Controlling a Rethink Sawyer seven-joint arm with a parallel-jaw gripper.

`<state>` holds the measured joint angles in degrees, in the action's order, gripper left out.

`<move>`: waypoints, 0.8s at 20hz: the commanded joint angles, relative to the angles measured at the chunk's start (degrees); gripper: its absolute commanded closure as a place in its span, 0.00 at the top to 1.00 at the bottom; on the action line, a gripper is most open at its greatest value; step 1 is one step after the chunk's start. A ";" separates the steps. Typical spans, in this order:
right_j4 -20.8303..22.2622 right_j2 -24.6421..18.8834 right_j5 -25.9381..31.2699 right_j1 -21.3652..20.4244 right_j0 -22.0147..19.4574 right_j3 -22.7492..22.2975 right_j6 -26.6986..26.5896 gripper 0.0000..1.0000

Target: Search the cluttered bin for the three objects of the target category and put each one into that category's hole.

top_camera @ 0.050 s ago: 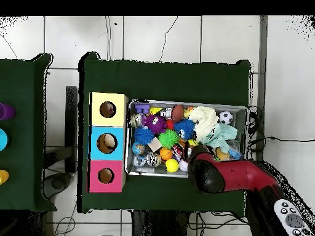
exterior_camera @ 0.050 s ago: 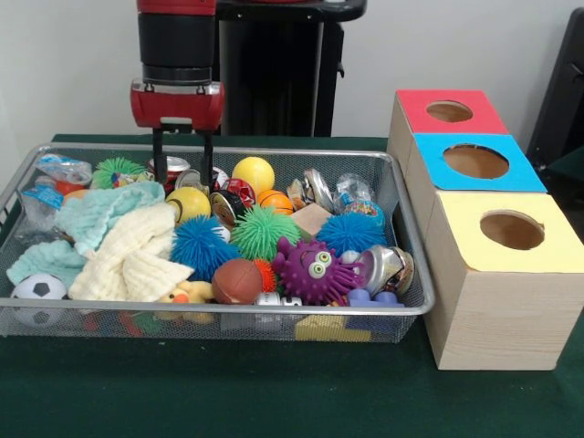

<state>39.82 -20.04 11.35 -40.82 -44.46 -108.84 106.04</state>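
The target category is not stated, so which three things are wanted cannot be told; the candidates all lie in the wire mesh bin (exterior_camera @ 0.050 s ago: pixel 411 308). Balls are plentiful: a yellow ball (exterior_camera @ 0.050 s ago: pixel 253 173) by the far wall, a second yellow ball (exterior_camera @ 0.050 s ago: pixel 188 203) just beside the claw, a small orange ball (exterior_camera @ 0.050 s ago: pixel 275 201), a brown football (exterior_camera @ 0.050 s ago: pixel 236 280) and a soccer ball (exterior_camera @ 0.050 s ago: pixel 38 289) at the near left corner. Spiky toys cluster mid-bin: a blue one (exterior_camera @ 0.050 s ago: pixel 199 245), a green one (exterior_camera @ 0.050 s ago: pixel 264 231) and a purple monster (exterior_camera @ 0.050 s ago: pixel 315 269). Crushed cans and a cream cloth (exterior_camera @ 0.050 s ago: pixel 132 255) over a mint cloth (exterior_camera @ 0.050 s ago: pixel 105 212) fill the rest, likely hiding more beneath.

The claw (exterior_camera @ 0.050 s ago: pixel 182 162) hangs inside the bin's far left part, its two dark fingers (exterior_camera @ 0.050 s ago: pixel 158 157) parted and pointing down at a slight tilt with nothing between them, tips among the cans beside the yellow ball, seemingly placed to pick or probe there.

To the bin's side on the green surface (exterior_camera @ 0.050 s ago: pixel 274 401) stand three wooden boxes in a row, red-topped (exterior_camera @ 0.050 s ago: pixel 415 114), blue-topped (exterior_camera @ 0.050 s ago: pixel 438 173) and yellow-topped (exterior_camera @ 0.050 s ago: pixel 465 242), each with a round hole facing up for drops from above.
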 commanded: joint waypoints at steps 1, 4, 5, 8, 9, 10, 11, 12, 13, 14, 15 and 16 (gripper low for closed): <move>3.34 -6.35 2.47 4.00 -6.09 4.40 -6.73 1.00; 3.53 -8.03 3.75 5.10 -7.76 5.30 -8.20 1.00; 3.34 -8.60 4.32 5.06 -8.28 5.27 -8.56 1.00; 3.01 -10.45 6.40 5.24 -9.79 5.76 -10.34 1.00; 3.11 -10.68 6.70 5.36 -9.92 5.95 -10.47 1.00; 3.21 -10.91 7.00 5.49 -10.05 6.14 -10.59 1.00; 3.12 -11.09 7.34 5.62 -10.20 6.21 -10.58 1.00; 3.23 -11.33 7.42 5.69 -10.35 6.13 -10.70 1.00; 3.11 -11.51 7.81 5.93 -10.35 6.31 -10.69 1.00; 3.23 -11.56 7.78 6.22 -10.29 6.30 -10.53 1.00; 3.72 -11.32 7.23 6.28 -10.10 5.85 -10.04 1.00; 4.02 -11.08 6.80 6.27 -9.86 5.45 -9.49 1.00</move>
<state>40.12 -25.81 11.92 -36.71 -54.69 -107.48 106.04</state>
